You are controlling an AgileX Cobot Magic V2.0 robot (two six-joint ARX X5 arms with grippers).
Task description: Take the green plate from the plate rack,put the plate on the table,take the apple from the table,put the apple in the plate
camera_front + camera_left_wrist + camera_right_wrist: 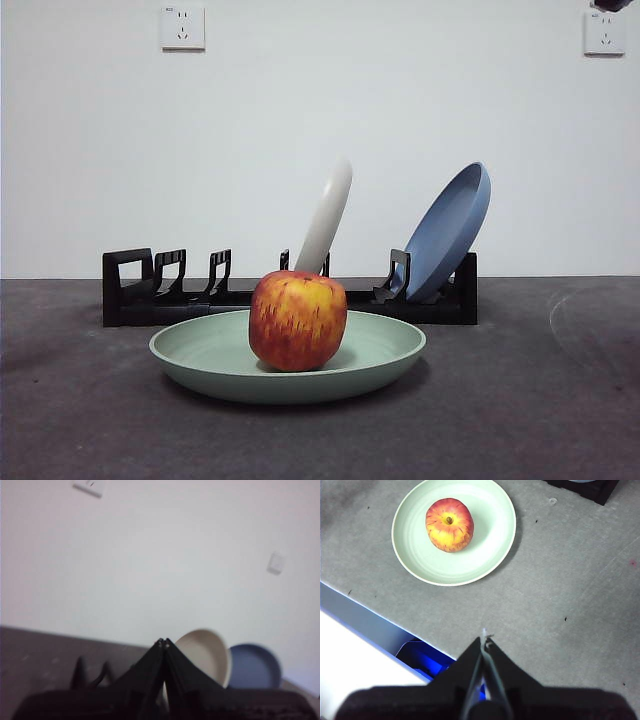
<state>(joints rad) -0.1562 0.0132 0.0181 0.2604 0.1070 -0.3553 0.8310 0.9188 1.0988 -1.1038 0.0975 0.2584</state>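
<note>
On the table (80, 420), apple (298, 320) rests in green plate (380, 352); task appears complete. Left gripper (164, 642) and right gripper (484, 641): jaws closed, empty.

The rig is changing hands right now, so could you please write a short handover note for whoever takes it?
Left gripper: shut, empty, raised, facing the plate rack.
Right gripper: shut, empty, pulled back above the table.
The green plate lies flat on the table in front of the rack; the apple sits in it.
The cream plate and blue plate stand in the rack.
Done: all steps. Left: nothing visible.
</note>
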